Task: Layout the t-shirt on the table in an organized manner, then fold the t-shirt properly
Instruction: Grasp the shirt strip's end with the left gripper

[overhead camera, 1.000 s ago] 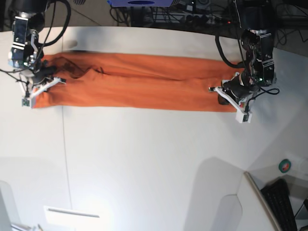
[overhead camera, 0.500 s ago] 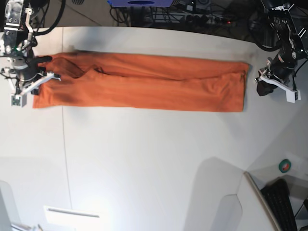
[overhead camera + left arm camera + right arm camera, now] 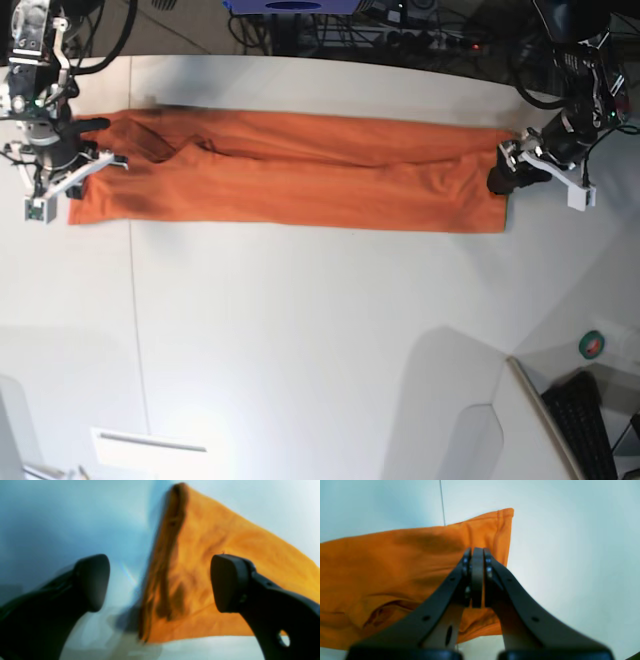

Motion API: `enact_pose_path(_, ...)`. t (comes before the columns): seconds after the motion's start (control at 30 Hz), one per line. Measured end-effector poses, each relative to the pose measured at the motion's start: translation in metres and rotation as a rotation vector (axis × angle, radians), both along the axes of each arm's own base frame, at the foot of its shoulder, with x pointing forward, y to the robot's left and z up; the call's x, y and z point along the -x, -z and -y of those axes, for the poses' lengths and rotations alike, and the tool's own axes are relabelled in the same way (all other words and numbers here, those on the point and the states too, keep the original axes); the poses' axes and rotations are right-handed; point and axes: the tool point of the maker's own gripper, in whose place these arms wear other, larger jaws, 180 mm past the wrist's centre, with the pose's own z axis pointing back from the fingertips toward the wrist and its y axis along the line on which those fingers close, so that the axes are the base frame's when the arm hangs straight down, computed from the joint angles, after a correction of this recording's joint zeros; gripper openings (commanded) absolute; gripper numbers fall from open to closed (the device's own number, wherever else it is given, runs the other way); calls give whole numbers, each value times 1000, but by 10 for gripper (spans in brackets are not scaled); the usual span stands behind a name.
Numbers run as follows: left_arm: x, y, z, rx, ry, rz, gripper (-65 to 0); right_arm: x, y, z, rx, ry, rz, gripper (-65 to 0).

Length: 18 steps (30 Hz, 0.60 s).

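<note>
The orange t-shirt (image 3: 290, 170) lies on the white table (image 3: 320, 330) as a long, narrow folded strip running left to right. My left gripper (image 3: 512, 172) is at the strip's right end. In the left wrist view it (image 3: 160, 580) stands wide open, the blurred layered edge of the t-shirt (image 3: 225, 542) showing between and beyond its fingers. My right gripper (image 3: 62, 185) hangs over the strip's left end. In the right wrist view it (image 3: 477, 555) is shut above the t-shirt (image 3: 382, 562), with no cloth visible between the fingers.
A thin dark seam (image 3: 135, 320) crosses the table near the left. A small grey-white slotted panel (image 3: 150, 445) sits at the front left. A raised panel (image 3: 470, 420), a keyboard (image 3: 585, 425) and a green tape roll (image 3: 593, 345) lie front right. Cables (image 3: 400, 25) run behind.
My left gripper let go of the right end, swung out to the right, then came back to that end with its fingers open. My right gripper shifted a little left and stayed shut.
</note>
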Motion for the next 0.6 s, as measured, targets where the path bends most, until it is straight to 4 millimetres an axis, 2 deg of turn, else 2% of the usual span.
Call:
enact_pose_path(0.13, -4, 6, 19, 40, 32, 4, -109, 2, 3, -10, -30, 14, 0, -650)
enact_pose_path(0.2, -2, 7, 17, 54, 17, 7, -176, 7, 6, -12, -32, 10, -15, -650)
enact_pose_path(0.27, 2, 11, 13, 45, 15, -14, -301, 11, 8, -12, -32, 10, -27, -650)
enact_pose_path(0.33, 7, 15, 10, 45, 8, -35, -459, 10, 8, -11, -32, 9, -23, -650)
enact_pose_path(0.4, 12, 19, 8, 41, 9, -57, -650, 9, 7, -11, -31, 9, -19, -650)
enact_pose_path(0.5, 11, 17, 2, 40, 2, -64, -650, 10, 8, -12, -32, 9, -22, -650)
enact_pose_path(0.6, 8, 11, -18, -2, -12, -65, -650, 16, 10, -10, -26, 8, -35, -650)
